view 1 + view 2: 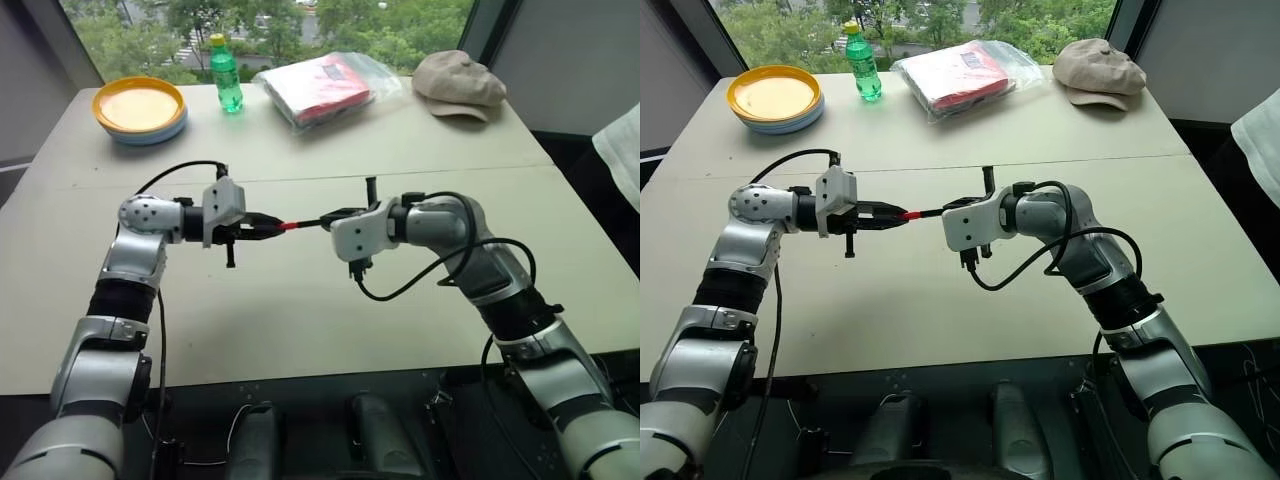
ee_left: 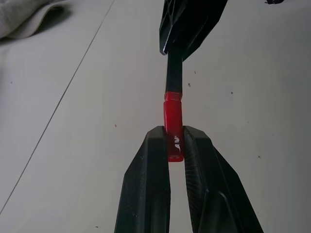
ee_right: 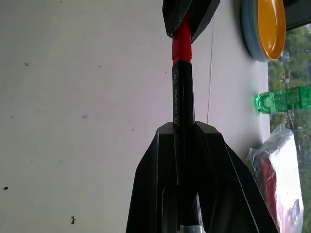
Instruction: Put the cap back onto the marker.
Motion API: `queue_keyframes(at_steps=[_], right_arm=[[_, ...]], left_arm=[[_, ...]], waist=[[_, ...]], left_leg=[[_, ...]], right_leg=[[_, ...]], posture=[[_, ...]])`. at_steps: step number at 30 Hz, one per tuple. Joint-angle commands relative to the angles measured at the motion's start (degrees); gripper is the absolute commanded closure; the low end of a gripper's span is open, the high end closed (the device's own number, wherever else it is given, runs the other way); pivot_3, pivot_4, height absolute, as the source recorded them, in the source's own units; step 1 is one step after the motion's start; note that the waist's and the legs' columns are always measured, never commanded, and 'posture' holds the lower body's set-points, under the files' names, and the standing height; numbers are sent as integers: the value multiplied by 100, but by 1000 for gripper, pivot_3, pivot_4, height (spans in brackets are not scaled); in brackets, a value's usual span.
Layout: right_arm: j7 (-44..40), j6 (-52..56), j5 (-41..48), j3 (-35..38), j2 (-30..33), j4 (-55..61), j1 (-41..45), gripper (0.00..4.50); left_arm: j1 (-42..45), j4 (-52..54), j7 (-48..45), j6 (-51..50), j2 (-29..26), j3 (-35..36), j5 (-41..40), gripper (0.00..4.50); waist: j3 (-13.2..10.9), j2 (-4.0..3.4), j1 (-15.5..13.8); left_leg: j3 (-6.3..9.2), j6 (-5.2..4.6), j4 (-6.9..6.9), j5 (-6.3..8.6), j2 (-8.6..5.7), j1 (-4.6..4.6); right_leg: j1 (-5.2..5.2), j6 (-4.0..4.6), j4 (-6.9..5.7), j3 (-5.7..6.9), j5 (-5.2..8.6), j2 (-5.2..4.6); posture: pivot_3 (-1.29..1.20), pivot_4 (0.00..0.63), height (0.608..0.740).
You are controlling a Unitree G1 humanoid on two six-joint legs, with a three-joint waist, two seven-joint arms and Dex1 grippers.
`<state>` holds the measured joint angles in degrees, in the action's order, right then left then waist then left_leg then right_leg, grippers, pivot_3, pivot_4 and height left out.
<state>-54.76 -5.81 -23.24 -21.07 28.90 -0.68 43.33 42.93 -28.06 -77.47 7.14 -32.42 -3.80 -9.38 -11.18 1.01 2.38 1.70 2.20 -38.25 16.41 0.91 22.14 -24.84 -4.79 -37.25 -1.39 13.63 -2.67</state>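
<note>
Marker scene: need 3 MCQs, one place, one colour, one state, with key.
1. Where is the green bottle?
A. between the plates and the bagged red package
B. beside the cap
C. under the left hand

2. What colour is the cap?
A. yellow
B. red
C. black

3. How is the marker held?
A. lying on the table
C. by a person
B. in the shut right hand, cap in the shut left hand

Key: A, the bottle stands between them at the table's far edge; B, the wrist views show red; B, each hand's fingers clamp its part above the table.
</note>
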Motion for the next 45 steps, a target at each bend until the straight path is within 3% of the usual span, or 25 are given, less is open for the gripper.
queue_keyframes(at_steps=[1,29,42,44,45], right_arm=[[-118,-372,327,-342,-361,398,169,4484],[-167,-751,123,-543,-707,-66,478,4484],[-138,-833,153,-209,-397,-467,497,4484],[-117,-890,162,-116,-290,-619,536,4500],[-104,-928,164,-77,-235,-700,558,4500]], left_arm=[[290,214,64,298,132,-55,-51,4500],[575,324,225,195,484,-19,-91,4500],[167,435,172,101,92,83,9,4500],[102,504,204,37,31,109,1,3534],[72,543,238,15,8,124,-3,3310]], waist=[[0,0,0],[0,0,2],[0,0,4],[0,0,4],[0,0,4]], left_leg=[[0,0,0,0,0,0],[0,0,0,0,0,0],[0,0,0,0,0,0],[0,0,0,0,0,0],[0,0,0,0,0,0]], right_leg=[[0,0,0,0,0,0],[0,0,-1,0,0,0],[0,0,-1,0,0,0],[0,0,-1,0,0,0],[0,0,-1,0,0,0]], posture=[[0,150,740],[0,150,740],[0,150,740],[0,150,740],[0,150,740]])
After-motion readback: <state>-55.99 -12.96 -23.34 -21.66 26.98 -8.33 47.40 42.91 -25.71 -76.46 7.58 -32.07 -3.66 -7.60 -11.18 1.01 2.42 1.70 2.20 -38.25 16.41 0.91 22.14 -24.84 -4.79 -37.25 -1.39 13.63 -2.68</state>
